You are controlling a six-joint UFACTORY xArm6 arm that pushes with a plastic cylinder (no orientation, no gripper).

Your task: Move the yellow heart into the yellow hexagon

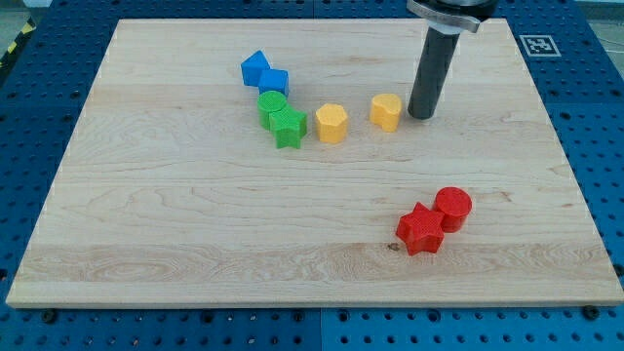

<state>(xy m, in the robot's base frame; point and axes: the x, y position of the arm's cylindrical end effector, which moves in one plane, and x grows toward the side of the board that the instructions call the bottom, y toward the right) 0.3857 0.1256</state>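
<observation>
The yellow heart [386,111] sits on the wooden board, right of centre toward the view's top. The yellow hexagon [331,124] lies a short gap to its left, not touching it. My tip [422,114] rests on the board just right of the heart, very close to it or touching its right side. The dark rod rises from there to the view's top edge.
A blue block pair [264,73] and a green cylinder [273,103] with a green star [288,127] cluster left of the hexagon. A red star [420,229] and a red cylinder [452,208] touch at lower right. The board's [146,224] edges border a blue pegboard.
</observation>
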